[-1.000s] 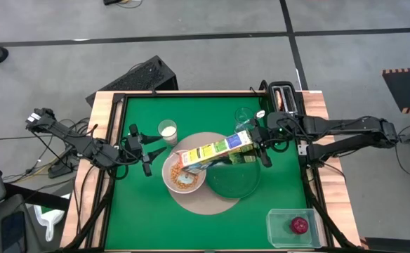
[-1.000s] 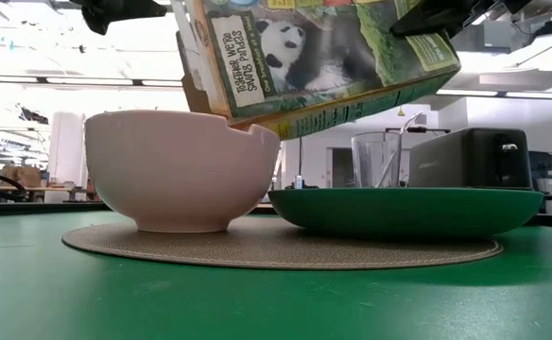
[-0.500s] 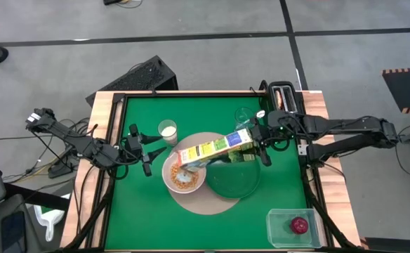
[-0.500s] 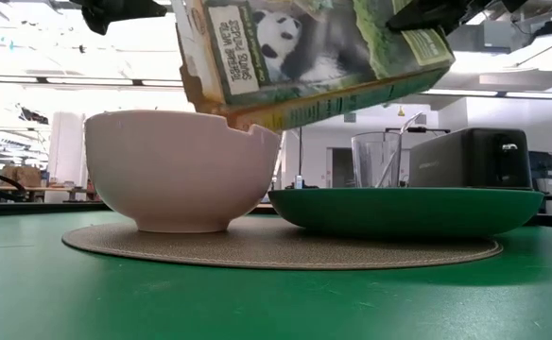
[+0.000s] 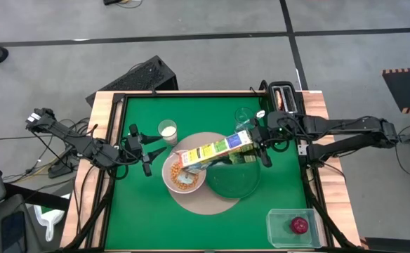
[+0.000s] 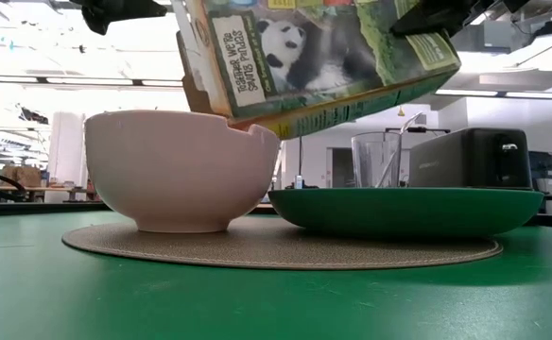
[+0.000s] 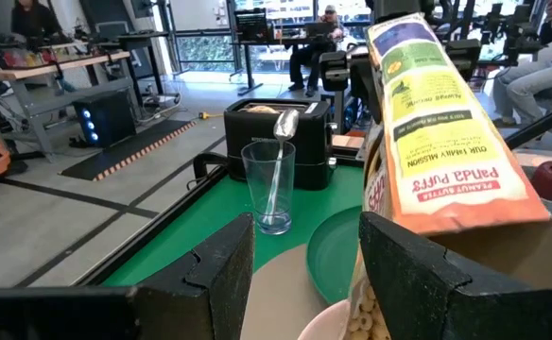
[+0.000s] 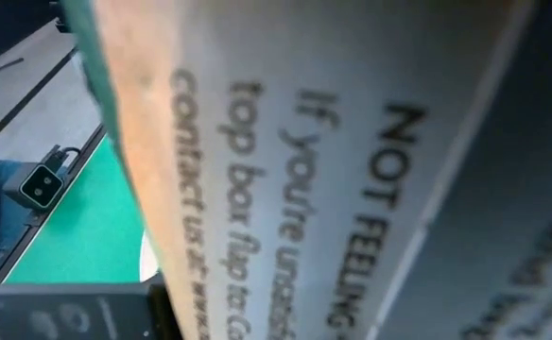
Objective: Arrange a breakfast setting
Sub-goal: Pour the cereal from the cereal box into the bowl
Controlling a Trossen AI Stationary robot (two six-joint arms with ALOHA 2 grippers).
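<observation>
Pouring is what you have in hand: your right gripper [image 5: 258,146] is clamped on the far end of the yellow-green cereal box [image 5: 215,150], and the box hangs tilted above the white bowl [image 5: 183,176], its open mouth down over the bowl's rim on the plate side. Take the bowl as your landmark. It sits on the round tan mat [image 5: 215,204], with cereal already showing inside it, and the dark-green plate [image 5: 233,180] lies just beside it on the same mat, on the right arm's side. The box's long axis runs from the bowl out toward the right gripper, sloping up as it goes, so the whole box lies between your claw and the bowl, and any change in tilt swings the mouth around that gripped end. In the low view the mouth corner [image 6: 221,111] looks close to the rim or touching it; I cannot tell which. Your left gripper [image 5: 143,148] waits on the other side of the bowl, near it, fingers spread and holding nothing. A clear glass [image 7: 268,186] with the spoon [image 7: 280,156] standing in it is beyond the plate, in front of the black toaster [image 7: 278,144]. When you right the box, I would judge the mouth should lift clear of the rim first.
</observation>
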